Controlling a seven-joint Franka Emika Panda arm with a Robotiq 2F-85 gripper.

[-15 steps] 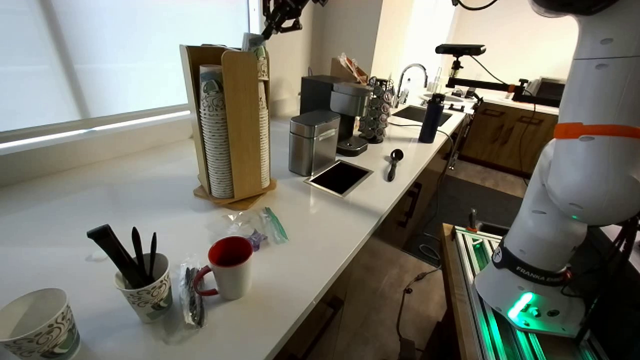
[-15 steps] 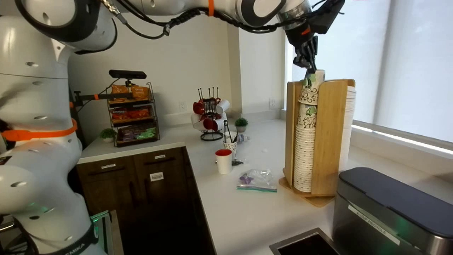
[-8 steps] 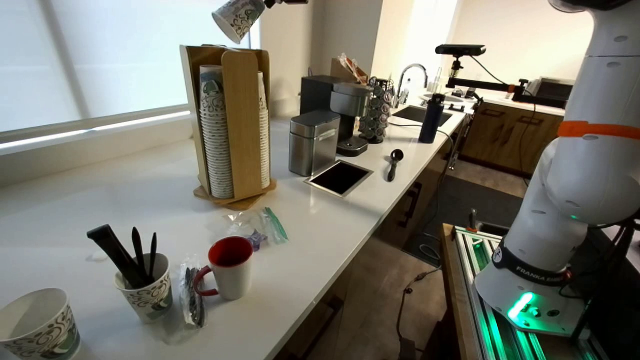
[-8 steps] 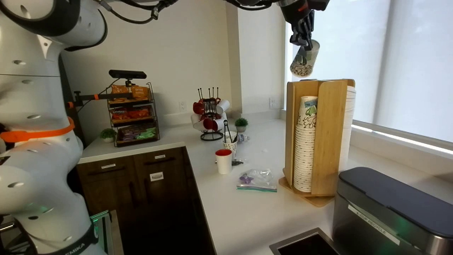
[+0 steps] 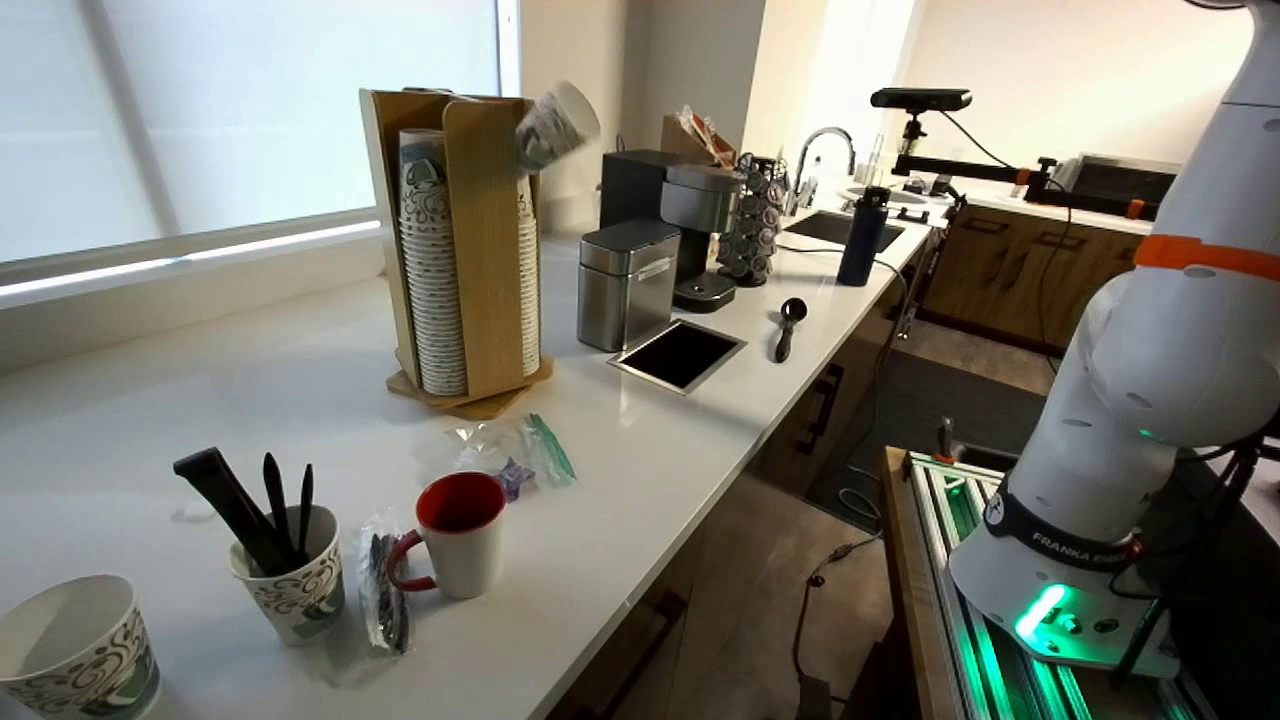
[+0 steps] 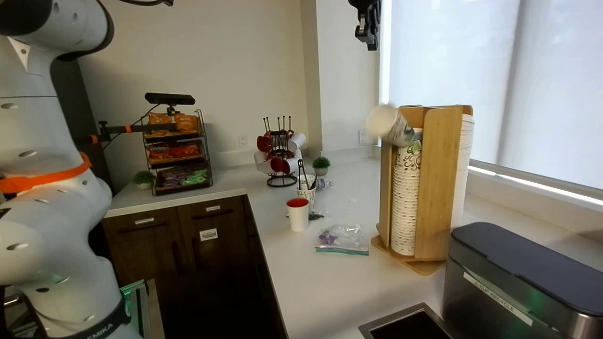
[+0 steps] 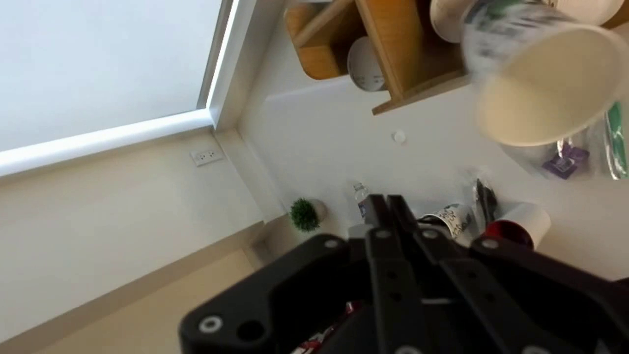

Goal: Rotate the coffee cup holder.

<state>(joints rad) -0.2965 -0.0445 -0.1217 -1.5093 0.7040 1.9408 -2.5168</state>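
The coffee cup holder is a tall light-brown wooden rack with stacked white paper cups. It stands upright on the counter in both exterior views [image 5: 487, 250] [image 6: 439, 188], and its top part shows in the wrist view [image 7: 393, 46]. A loose patterned paper cup [image 6: 398, 127] is blurred and tilted, mouth outward, at the rack's top; it also shows tilted in the wrist view [image 7: 516, 59] and in an exterior view [image 5: 555, 127]. My gripper [image 7: 385, 201] has its fingertips almost together with nothing between them. In an exterior view the gripper [image 6: 372, 44] is above the rack and off to one side, apart from the cup.
A grey metal canister [image 6: 513, 273] stands beside the rack. A plastic bag [image 5: 500, 455], a red-lined white mug [image 5: 462, 545] and a cup with black utensils [image 5: 295, 580] are on the counter. A mug tree [image 6: 280, 155] and snack rack [image 6: 179, 155] stand farther back.
The gripper lifted a paper cup off the rack's top, and the cup has since left the gripper and dropped, tilted, to the rack's top edge. The arm moved up and away. The rack looks unmoved.
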